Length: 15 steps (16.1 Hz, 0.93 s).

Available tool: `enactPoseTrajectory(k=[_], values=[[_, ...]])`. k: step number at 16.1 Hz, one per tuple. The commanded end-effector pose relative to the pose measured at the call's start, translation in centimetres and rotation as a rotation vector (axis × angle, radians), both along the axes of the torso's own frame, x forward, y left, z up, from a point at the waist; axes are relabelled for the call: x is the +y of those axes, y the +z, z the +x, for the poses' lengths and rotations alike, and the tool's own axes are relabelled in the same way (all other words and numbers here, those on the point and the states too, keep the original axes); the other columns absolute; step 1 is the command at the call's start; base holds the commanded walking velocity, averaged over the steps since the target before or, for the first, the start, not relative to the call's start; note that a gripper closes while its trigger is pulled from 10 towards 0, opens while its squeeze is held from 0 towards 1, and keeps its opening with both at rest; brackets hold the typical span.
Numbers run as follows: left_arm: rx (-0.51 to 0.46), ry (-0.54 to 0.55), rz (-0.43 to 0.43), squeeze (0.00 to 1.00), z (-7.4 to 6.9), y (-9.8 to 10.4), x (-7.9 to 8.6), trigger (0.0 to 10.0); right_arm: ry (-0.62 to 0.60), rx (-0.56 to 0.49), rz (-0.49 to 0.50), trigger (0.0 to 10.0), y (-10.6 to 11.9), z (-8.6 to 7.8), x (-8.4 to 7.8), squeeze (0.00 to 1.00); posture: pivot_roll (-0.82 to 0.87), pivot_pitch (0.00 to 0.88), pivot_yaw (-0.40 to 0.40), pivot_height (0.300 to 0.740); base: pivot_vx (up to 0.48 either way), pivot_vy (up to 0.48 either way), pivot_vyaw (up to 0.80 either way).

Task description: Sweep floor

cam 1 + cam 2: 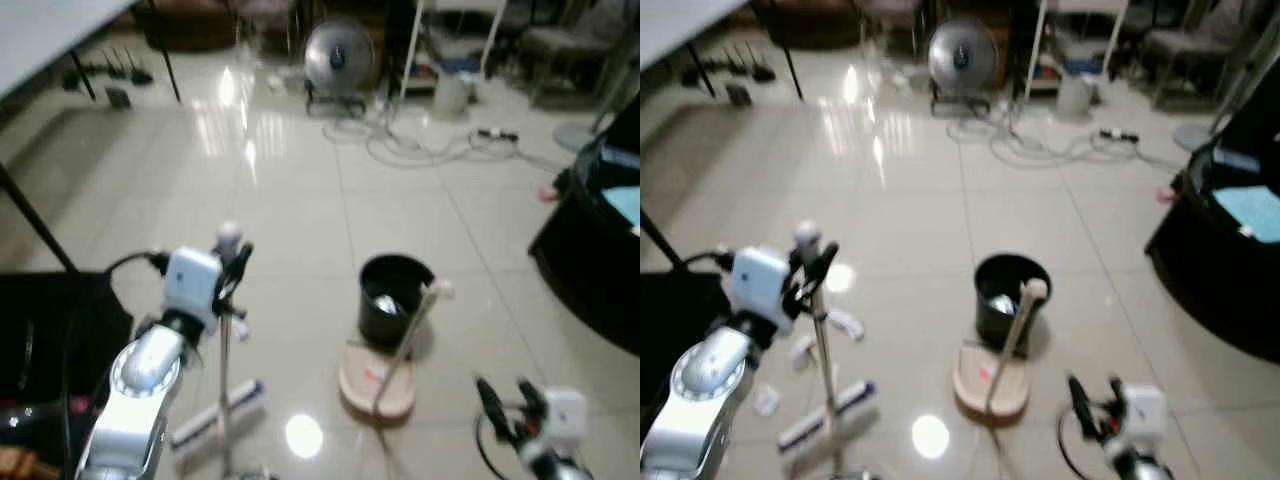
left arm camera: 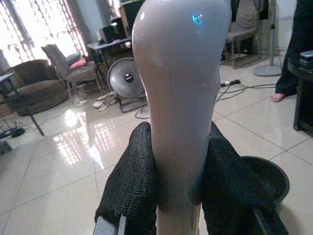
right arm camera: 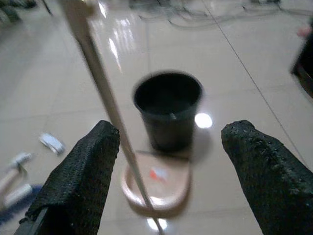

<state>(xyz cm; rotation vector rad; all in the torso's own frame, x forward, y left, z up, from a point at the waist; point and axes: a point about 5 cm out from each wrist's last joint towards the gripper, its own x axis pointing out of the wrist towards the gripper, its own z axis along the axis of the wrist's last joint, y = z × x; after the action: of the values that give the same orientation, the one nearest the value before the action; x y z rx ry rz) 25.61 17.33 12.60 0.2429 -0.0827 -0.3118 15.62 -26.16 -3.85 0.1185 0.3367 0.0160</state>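
My left gripper (image 1: 236, 270) is shut on the top of an upright broom handle (image 2: 178, 98), whose pale knob (image 1: 228, 235) sticks out above the black fingers (image 2: 132, 181). The broom head (image 1: 218, 412), white and blue, rests on the tiled floor below. A beige dustpan (image 1: 376, 384) with a long pale handle (image 1: 408, 335) lies on the floor against a black bin (image 1: 394, 298). My right gripper (image 3: 168, 171) is open, low at the right, with the dustpan's handle (image 3: 105, 93) rising close to one finger (image 3: 80, 171). Small white scraps (image 1: 845, 322) lie on the floor near the broom.
A floor fan (image 1: 338, 55) and tangled cables (image 1: 420, 145) lie at the back. A dark table (image 1: 595, 260) stands on the right, a table leg (image 1: 35, 225) and a black object (image 1: 50, 330) on the left. Bare tiles (image 1: 300, 200) stretch ahead.
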Motion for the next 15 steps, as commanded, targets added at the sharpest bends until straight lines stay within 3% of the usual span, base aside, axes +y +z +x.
enactPoseTrajectory(k=[1,2,3,5,8,10,11,13,14,15], values=[[-0.049,0.0,0.02,0.0,0.2,1.1,0.0,10.0,0.005,-0.023,0.005,10.0,0.2,0.2,0.0,0.0,0.05,0.057,0.006,0.74,0.0,0.0,0.0],[-0.05,-0.001,0.019,0.0,0.2,1.2,-0.1,10.0,-0.014,-0.015,-0.019,10.0,0.3,0.1,-0.7,0.0,0.06,0.057,0.007,0.74,0.0,0.0,0.0],[-0.052,-0.004,0.017,0.0,0.4,1.3,-0.2,10.0,-0.053,-0.038,-0.031,10.0,1.6,2.3,-2.5,0.0,0.06,0.058,0.005,0.74,0.0,0.0,0.0],[-0.053,-0.005,0.013,0.0,0.5,1.5,-0.3,10.0,-0.047,-0.064,-0.01,10.0,2.5,3.7,-3.2,0.0,0.06,0.058,0.005,0.74,0.0,0.0,0.0],[-0.066,-0.001,-0.002,0.0,0.7,1.7,-0.4,10.0,0.078,-0.187,-0.045,10.0,4.0,5.5,-1.5,0.0,0.06,0.059,-0.002,0.74,0.0,0.0,0.0],[-0.074,-0.008,-0.015,0.0,0.9,1.6,-1.0,10.0,0.189,-0.285,-0.119,10.0,5.8,6.4,-1.9,0.0,0.05,0.056,-0.011,0.74,0.0,0.0,0.0],[-0.071,-0.004,-0.015,0.0,0.9,1.5,-1.0,10.0,0.19,-0.297,-0.084,10.0,6.1,6.6,-2.1,0.0,0.05,0.055,-0.014,0.74,0.0,0.0,0.0],[-0.065,0.007,-0.019,0.0,1.2,1.4,-1.1,10.0,0.178,-0.347,0.076,10.0,7.1,7.7,-3.1,0.0,0.05,0.048,-0.022,0.74,0.0,0.0,0.0],[-0.064,0.008,-0.024,0.0,1.2,1.4,-1.1,10.0,0.202,-0.359,0.102,10.0,7.5,8.1,-3.1,0.0,0.05,0.044,-0.025,0.74,0.0,0.0,0.0],[-0.063,0.006,-0.029,0.0,1.3,1.5,-1.2,10.0,0.301,-0.362,0.091,10.0,8.2,8.8,-2.8,0.0,0.05,0.04,-0.029,0.74,0.0,0.0,0.0]])
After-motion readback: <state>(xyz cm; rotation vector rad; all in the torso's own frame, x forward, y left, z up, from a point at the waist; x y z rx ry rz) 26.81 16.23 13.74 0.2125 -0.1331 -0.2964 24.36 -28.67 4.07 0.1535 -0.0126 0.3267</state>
